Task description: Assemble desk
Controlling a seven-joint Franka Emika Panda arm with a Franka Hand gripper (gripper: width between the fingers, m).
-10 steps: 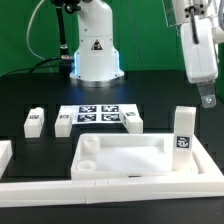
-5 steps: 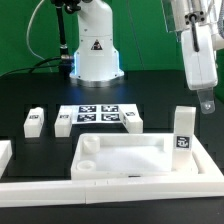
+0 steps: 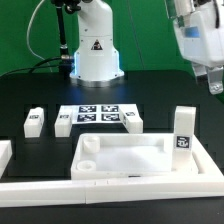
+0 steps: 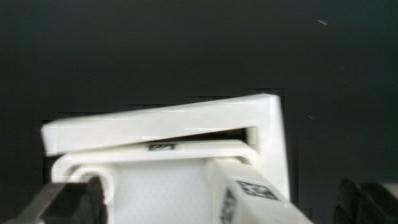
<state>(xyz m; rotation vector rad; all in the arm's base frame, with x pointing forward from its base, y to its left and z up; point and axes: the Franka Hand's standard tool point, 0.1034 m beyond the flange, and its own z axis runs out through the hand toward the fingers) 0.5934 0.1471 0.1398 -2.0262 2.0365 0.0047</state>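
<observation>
Desk tabletop (image 3: pixel 125 157): white tray with a raised rim, flat on the black worktop (image 3: pixel 30 95), close to the front edge and about mid-width. Round sockets (image 3: pixel 88 147) open at the end toward the exterior view's left.

White robot base (image 3: pixel 96 50): at the middle of the worktop's back edge.

Long white rail (image 3: pixel 110 186): along the front edge, just in front of the tabletop.

Marker board (image 3: pixel 97 115): flat at mid-worktop, between robot base and tabletop.

Tall leg (image 3: pixel 182 130): upright, tag facing forward, at the tabletop's end toward the exterior view's right. Seated in a socket or only standing beside the rim: cannot tell.

Three short legs, all lying flat behind the tabletop's back rim:
- first short leg (image 3: pixel 33 120), nearest the worktop edge on the exterior view's left;
- second short leg (image 3: pixel 64 123), just beside the marker board on that same side;
- third short leg (image 3: pixel 131 120), just beside the marker board's other end.

Fingers (image 3: pixel 213 82): up in the air over the worktop's side on the exterior view's right, well apart from every part. Spread wide, one at each side of the wrist view, pinching nothing.
</observation>
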